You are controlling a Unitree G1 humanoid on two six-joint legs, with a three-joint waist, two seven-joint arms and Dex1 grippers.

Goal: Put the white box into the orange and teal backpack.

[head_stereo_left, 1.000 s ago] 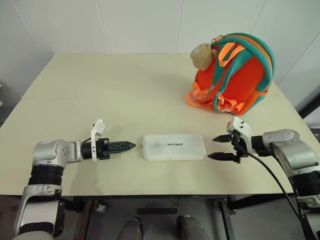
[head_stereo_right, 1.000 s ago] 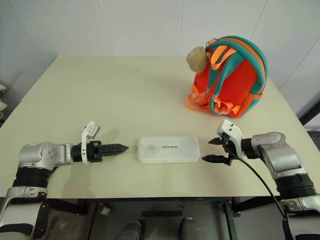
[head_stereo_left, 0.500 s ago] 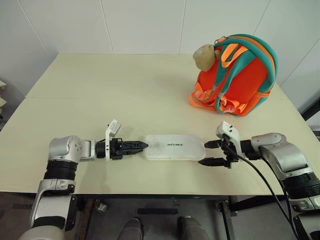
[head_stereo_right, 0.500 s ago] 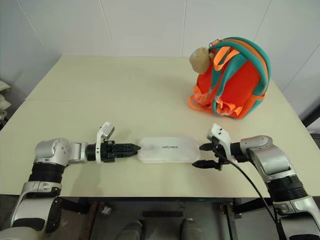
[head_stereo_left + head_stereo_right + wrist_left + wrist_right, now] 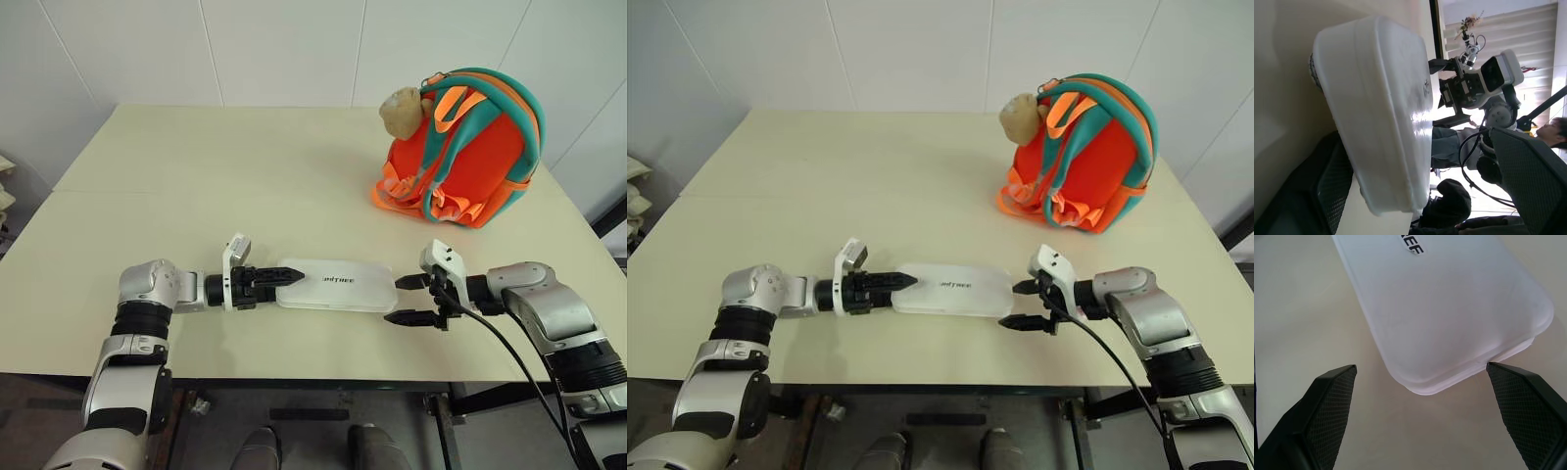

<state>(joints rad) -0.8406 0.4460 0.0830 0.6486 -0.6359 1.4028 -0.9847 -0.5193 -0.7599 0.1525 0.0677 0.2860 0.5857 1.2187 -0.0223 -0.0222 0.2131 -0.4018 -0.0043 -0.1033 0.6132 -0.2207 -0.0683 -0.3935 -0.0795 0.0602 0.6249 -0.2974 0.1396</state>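
The white box (image 5: 338, 285) lies flat in the lower middle of the head view on the desk (image 5: 196, 186), a smooth, rigid-looking, shallow case that is probably light but slippery, so the short rounded ends look like the sensible places to take hold, squeezed evenly from both sides. The left end effector (image 5: 282, 277) meets its left end with its fingers about the edge, wide and not yet clamped, while the right end effector (image 5: 409, 300) stands wide just off the right end, its tips spanning that end. The orange and teal backpack (image 5: 460, 147) sits well apart at the upper right, and no opening can be made out on it from here.
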